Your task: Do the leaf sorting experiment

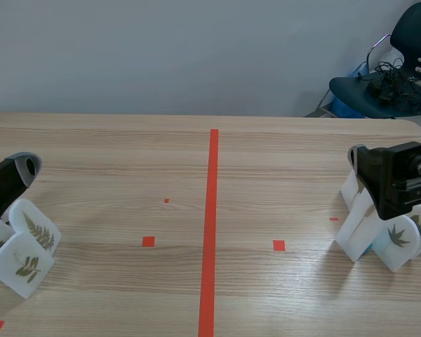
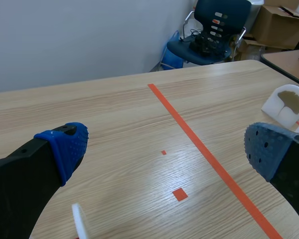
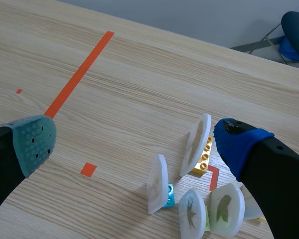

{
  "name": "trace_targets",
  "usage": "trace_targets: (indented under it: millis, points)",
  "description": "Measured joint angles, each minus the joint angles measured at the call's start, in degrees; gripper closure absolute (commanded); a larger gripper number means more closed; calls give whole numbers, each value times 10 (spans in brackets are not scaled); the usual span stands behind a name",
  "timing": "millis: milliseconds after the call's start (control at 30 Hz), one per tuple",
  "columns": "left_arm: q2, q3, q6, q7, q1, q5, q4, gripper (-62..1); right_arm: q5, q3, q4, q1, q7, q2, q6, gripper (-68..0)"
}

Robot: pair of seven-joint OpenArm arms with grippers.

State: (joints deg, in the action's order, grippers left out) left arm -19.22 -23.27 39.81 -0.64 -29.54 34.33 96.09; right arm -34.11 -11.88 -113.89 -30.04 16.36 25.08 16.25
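- My right claw is spread wide. Its pads are well apart with nothing between them, and it hangs over the near edge of its cluster.
- My left claw is also agape and empty. Just beneath it, the thin edge of one white tile peeks up.
- Closest under the right claw, a side-on tile stands on edge beside a teal brick.
- Just beyond it is a tall tile, tilted beside a yellow brick. I cannot tell whether it rests on the brick.
- A face-on pair of leaf tiles stands beside those, so close together that they may be touching.
- In the scene view, the right cluster sits at the middle right of the frame and the left cluster at the lower left. The two are well apart, with the tape line running down the bench between them.
- By my reading, the sorting is done, and the tiles already stand in their two groups.
- If a tile had to be moved again, I would start with the side-on tile, since it stands at the open edge of the cluster.
- To grip it well, I should turn the wrist so the pads meet its two flat faces, come straight down, and close gently.
- I would then lift straight up before carrying it across, because the neighbouring tiles look light and crowded and a sideways brush would likely topple them.
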Motion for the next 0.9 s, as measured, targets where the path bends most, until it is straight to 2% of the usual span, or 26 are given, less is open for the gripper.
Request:
trace_targets:
  millis: [200, 900]
  points:
    - [0, 18, 0, -2, -1, 0, 0, -623, -6, 0, 0, 0, 0, 0, 0, -679]
    - [0, 18, 0, -2, -1, 0, 0, -623, -7, 0, 0, 0, 0, 0, 0, -679]
